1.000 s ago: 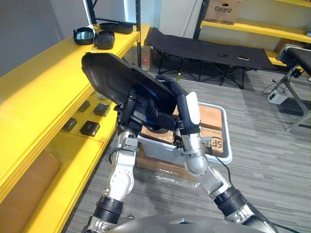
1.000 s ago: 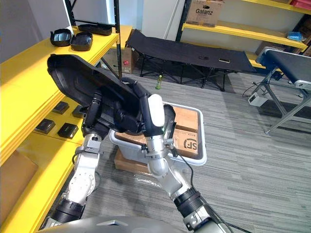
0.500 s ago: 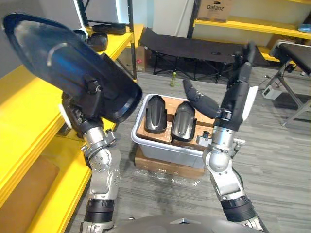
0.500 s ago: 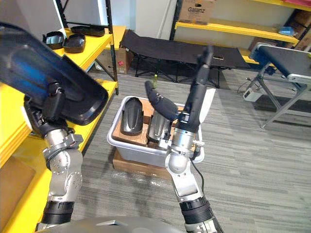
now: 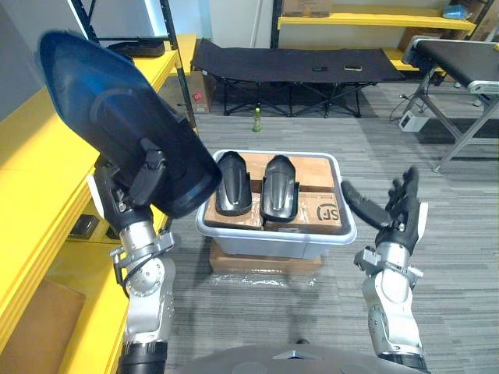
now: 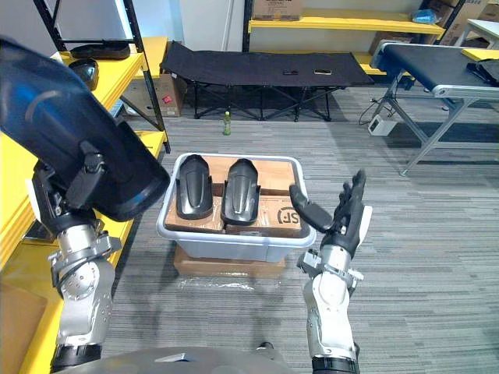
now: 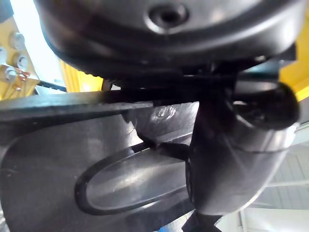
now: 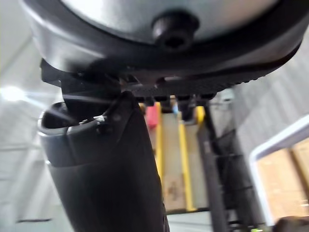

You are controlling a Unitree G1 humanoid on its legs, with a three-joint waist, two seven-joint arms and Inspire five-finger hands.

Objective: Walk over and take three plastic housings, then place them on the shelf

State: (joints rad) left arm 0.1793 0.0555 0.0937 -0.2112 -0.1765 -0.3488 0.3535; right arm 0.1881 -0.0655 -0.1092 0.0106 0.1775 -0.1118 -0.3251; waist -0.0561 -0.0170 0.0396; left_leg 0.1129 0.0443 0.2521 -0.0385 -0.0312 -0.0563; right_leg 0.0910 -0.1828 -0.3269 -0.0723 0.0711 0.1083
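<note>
One housing (image 5: 109,109) sits pinched in the left hand (image 5: 139,175), upper left; two housings (image 5: 232,183) wait in the centre tub (image 5: 265,243); right hand (image 5: 401,220) shows spread, empty fingers.

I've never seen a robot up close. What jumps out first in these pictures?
The big black plastic housing stands out first, held high in the left hand beside the yellow shelf. Next comes the grey bin on the floor ahead, with two more black housings lying side by side on cardboard in it. The right hand is open in the air to the bin's right, holding nothing.
</note>
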